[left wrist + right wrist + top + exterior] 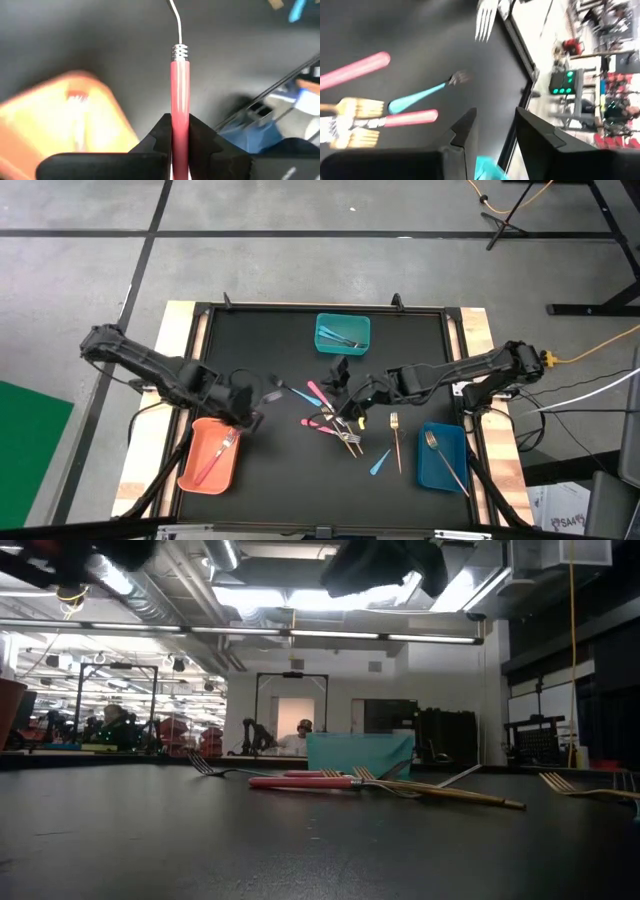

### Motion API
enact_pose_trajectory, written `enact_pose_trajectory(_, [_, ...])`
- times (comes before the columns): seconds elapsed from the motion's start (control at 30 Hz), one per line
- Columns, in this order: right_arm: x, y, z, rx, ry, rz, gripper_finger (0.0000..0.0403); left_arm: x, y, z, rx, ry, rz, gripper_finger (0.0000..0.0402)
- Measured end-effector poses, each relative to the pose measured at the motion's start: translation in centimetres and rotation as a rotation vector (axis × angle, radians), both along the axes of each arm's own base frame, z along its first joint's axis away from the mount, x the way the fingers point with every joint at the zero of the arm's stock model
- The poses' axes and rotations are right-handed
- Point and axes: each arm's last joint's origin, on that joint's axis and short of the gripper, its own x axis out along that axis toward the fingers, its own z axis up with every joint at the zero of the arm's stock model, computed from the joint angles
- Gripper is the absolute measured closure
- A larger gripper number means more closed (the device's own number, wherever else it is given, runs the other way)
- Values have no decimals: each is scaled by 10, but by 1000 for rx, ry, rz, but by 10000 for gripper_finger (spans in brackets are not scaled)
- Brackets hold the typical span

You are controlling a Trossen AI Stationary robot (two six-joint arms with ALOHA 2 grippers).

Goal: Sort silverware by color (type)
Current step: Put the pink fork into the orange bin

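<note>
A pink-handled utensil (180, 100) is clamped in the left gripper (180, 145), jaws tight on the handle, metal end out front. It is held just by the orange bin (208, 458), where a pink fork (216, 454) already lies. To do this step well, the handle should prob. be moved over the middle of the orange bin, kept low, then let go so nothing bounces out. Farther along the black surface (270, 470), the right gripper (492, 125) hangs w/ jaws apart and empty, above the mixed pile of silverware (340, 425). Farther still, a gold utensil sits in the dark-blue bin (440, 460) and blue ones in the teal bin (343, 333).
</note>
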Motion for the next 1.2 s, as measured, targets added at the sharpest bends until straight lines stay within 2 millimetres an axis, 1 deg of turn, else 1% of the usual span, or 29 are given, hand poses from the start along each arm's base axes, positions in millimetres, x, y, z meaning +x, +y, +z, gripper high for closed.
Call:
enact_pose_trajectory(0.13, [-2, -1, -3, -10, 37, -9, 283, -20, -16, 1, -56, 106, 5, 378])
enact_pose_trajectory(0.3, [-2, 0, -3, 1, 35, 3, 283, -40, -37, -1, -106, 238, -14, 378])
enact_pose_trajectory(0.47, [-2, 0, -3, 1, 34, 3, 283, -55, -55, -2, -138, 325, 9, 378])
enact_pose_trajectory(0.73, [-2, 0, -3, 1, 34, 3, 283, -76, -75, -3, -165, 421, 98, 378])
enact_pose_trajectory(0.9, [-2, 0, -3, 2, 34, 4, 283, -79, -86, -10, -137, 470, 131, 374])
enact_pose_trajectory(1.2, [-2, 0, -3, 2, 34, 4, 283, -67, -102, -33, -19, 498, 167, 367])
